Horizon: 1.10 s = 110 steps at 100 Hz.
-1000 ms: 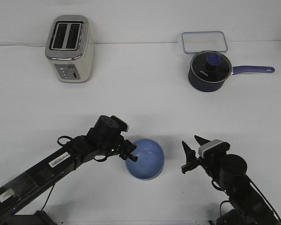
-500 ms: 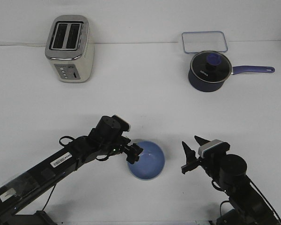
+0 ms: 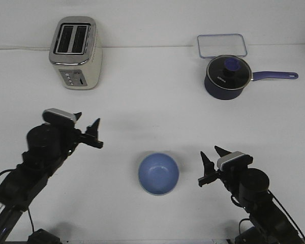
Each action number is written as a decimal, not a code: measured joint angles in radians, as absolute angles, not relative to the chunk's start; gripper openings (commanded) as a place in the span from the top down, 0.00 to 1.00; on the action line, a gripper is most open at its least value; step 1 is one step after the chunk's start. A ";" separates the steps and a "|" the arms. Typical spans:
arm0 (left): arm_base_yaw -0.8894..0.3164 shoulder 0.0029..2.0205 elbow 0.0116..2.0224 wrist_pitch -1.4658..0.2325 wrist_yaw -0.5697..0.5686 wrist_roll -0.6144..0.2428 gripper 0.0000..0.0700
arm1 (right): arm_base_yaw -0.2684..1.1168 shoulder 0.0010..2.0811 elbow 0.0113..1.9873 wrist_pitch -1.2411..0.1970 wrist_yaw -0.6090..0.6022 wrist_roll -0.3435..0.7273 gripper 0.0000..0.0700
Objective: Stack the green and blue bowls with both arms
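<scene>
The periwinkle blue bowl point(image 3: 158, 174) sits upright on the white table near the front centre, with nothing touching it. No green bowl shows in this view. My left gripper point(image 3: 86, 123) is open and empty, raised well to the left of the bowl and farther back. My right gripper point(image 3: 213, 155) is open and empty, just right of the bowl with a small gap to its rim.
A cream and silver toaster point(image 3: 75, 51) stands at the back left. A dark blue lidded saucepan point(image 3: 225, 77) with its long handle pointing right stands at the back right. A clear rectangular container point(image 3: 221, 45) lies behind it.
My left gripper was at the blue bowl's left rim. It has let go and drawn back up and to the left. The bowl stays in place. The right arm has barely moved.
</scene>
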<state>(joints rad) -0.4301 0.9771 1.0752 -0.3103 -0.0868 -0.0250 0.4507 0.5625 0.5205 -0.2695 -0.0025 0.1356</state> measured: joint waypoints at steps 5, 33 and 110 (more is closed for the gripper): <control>-0.385 0.929 1.075 -0.338 -0.091 -0.007 0.97 | 0.451 0.548 0.521 -0.267 -0.001 0.136 0.72; -0.215 0.721 0.946 -0.333 -0.095 0.028 0.98 | 0.451 0.414 0.520 -0.287 0.064 0.134 1.00; -0.157 0.289 0.496 -0.016 -0.098 0.026 0.98 | 0.451 0.173 0.459 -0.293 0.211 0.109 1.00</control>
